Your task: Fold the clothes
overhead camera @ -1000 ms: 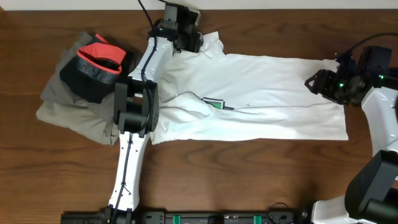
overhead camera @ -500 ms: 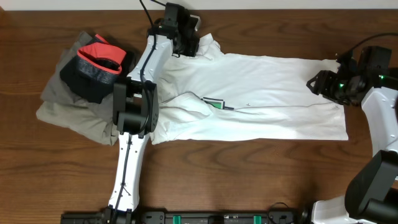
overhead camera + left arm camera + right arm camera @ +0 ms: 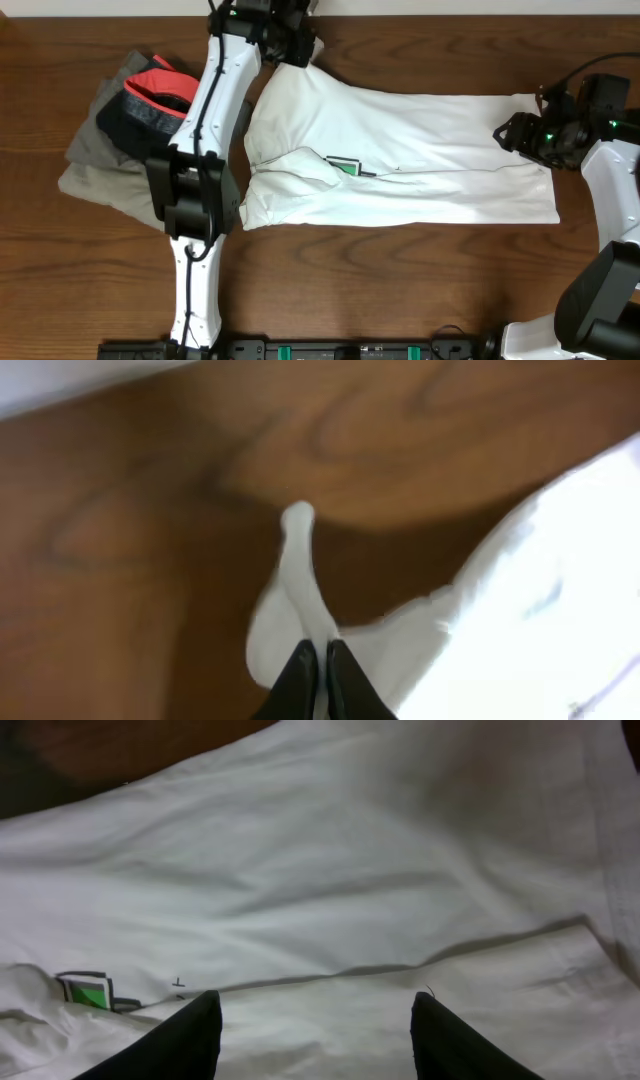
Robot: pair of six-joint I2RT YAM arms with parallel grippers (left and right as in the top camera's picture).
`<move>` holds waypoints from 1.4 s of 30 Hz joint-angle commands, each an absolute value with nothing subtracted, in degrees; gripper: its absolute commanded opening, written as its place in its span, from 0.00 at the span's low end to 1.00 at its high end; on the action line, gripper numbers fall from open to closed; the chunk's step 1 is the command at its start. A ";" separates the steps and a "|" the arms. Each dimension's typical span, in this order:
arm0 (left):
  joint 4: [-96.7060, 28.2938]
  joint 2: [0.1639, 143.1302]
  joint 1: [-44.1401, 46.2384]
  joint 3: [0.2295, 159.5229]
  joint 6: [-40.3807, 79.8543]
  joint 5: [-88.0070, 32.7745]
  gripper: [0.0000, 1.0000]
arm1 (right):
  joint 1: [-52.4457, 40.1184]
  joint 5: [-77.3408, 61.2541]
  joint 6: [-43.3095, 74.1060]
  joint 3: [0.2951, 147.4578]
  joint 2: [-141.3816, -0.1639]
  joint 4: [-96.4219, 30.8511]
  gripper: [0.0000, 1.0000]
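Note:
The clothes here are chiefly a white T-shirt [image 3: 430, 150] lying flat across the table, its green-and-black chest print [image 3: 345, 166] facing up. At the shirt's far left corner, by the table's back edge, my left gripper [image 3: 293, 42] is shut on a fold of the white fabric [image 3: 298, 565]. That fold sticks up from between the gripper's black fingertips [image 3: 320, 650] over bare wood. My right gripper [image 3: 502, 133] hovers above the shirt's right end. Its jaws [image 3: 315, 1005] stand open over the white cloth [image 3: 330, 870], holding nothing. The print [image 3: 88, 990] shows at the lower left of the right wrist view.
A pile of grey, black and red garments [image 3: 140, 125] lies on the table's left side, beside the left arm [image 3: 200, 130]. Brown wooden table [image 3: 400, 280] shows in front of the shirt. A white wall strip [image 3: 450, 6] runs along the back edge.
My left gripper closed on the shirt's far left corner and pulled it left toward the back edge, smoothing that side. The right arm stayed still.

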State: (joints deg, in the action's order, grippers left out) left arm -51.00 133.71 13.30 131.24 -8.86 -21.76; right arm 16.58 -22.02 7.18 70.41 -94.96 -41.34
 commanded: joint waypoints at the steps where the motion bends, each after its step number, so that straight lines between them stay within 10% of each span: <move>1: -55.55 134.41 13.47 131.50 -9.45 -21.82 0.06 | 16.10 -21.58 7.66 70.37 -94.52 -40.64 0.61; 25: -61.01 134.41 13.47 131.48 -11.81 -21.41 0.06 | 19.31 -14.13 8.34 71.40 -118.61 2.28 0.68; 42: -60.16 134.41 13.47 131.48 -11.99 -21.39 0.06 | 20.32 -12.62 7.62 84.79 -128.77 -10.48 0.62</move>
